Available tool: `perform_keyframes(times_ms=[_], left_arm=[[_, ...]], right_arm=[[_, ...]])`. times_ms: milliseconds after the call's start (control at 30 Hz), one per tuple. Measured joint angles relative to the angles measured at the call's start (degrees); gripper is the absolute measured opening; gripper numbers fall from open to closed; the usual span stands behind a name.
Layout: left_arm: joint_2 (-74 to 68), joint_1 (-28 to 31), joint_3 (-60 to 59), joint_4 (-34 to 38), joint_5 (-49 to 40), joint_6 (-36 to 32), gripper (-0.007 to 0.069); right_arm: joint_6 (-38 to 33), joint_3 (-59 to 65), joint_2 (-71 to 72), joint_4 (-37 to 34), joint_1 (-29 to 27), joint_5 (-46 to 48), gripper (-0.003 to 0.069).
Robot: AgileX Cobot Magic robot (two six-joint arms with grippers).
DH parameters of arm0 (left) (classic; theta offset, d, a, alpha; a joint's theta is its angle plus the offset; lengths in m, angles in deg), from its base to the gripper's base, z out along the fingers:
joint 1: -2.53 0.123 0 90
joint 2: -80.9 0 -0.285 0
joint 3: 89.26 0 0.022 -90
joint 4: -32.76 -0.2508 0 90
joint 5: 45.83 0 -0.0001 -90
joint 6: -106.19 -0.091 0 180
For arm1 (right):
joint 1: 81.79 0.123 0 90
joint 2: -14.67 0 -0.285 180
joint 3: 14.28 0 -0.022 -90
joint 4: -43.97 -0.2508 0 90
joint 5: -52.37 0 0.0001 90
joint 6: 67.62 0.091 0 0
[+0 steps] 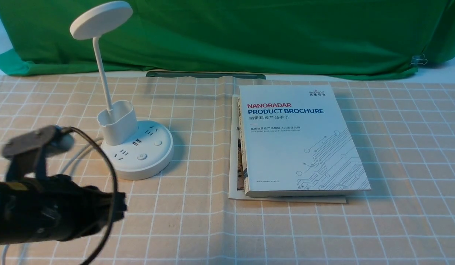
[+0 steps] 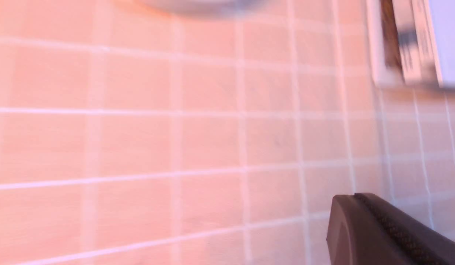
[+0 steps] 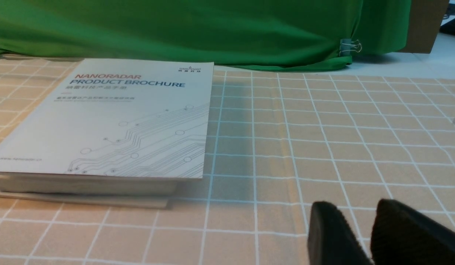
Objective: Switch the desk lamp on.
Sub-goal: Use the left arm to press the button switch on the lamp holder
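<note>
The white plastic desk lamp with a flat disc head (image 1: 139,173) stood upright, ahead and slightly right of the black left gripper's (image 1: 120,207) clenched, empty fingers, the nearer pair. The black right gripper's (image 3: 360,221) fingers were parted, holding nothing.

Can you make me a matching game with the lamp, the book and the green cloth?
1. lamp's round head
2. thick book
3. green cloth
4. left tool

A. hanging behind the table
B. lying on a thinner one
C. in front of the lamp's base, touching nothing
D. on top of a thin neck

Pairs: 1-D, 2-B, 3-A, 4-C
</note>
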Motion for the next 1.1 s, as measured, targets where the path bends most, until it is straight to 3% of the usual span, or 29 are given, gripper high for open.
perform_keyframes(times_ms=[67, 167, 267, 300, 333, 433, 733, 1100], left_arm=[[-4.8, -3.7, 2.4, 0.0, -0.1, -0.9, 0.0001], [-10.9, -8.5, 7.0, -5.6, -0.1, 2.8, 0.0001], [-20.5, -12.6, 17.3, -25.3, -1.0, 16.2, 0.0001], [-20.5, -12.6, 17.3, -25.3, -1.1, 16.9, 0.0001], [-24.4, -12.8, 21.3, -31.6, -1.5, 21.1, 0.0001], [-30.3, -12.1, 27.6, -38.1, -1.7, 24.9, 0.0001], [-43.6, -6.0, 40.8, -40.3, -2.7, 26.7, 0.0001], [-44.9, -3.9, 41.8, -41.6, 2.1, 27.2, 0.0001]], right_arm=[[0.0, 0.0, 0.0, 0.0, 0.0, 0.0, 0.0241], [0.0, 0.0, 0.0, 0.0, 0.0, 0.0, 0.0241], [0.0, 0.0, 0.0, 0.0, 0.0, 0.0, 0.0241], [0.0, 0.0, 0.0, 0.0, 0.0, 0.0, 0.0241], [0.0, 0.0, 0.0, 0.0, 0.0, 0.0, 0.0241], [0.0, 0.0, 0.0, 0.0, 0.0, 0.0, 0.0241], [0.0, 0.0, 0.0, 0.0, 0.0, 0.0, 0.0241], [0.0, 0.0, 0.0, 0.0, 0.0, 0.0, 0.0241]])
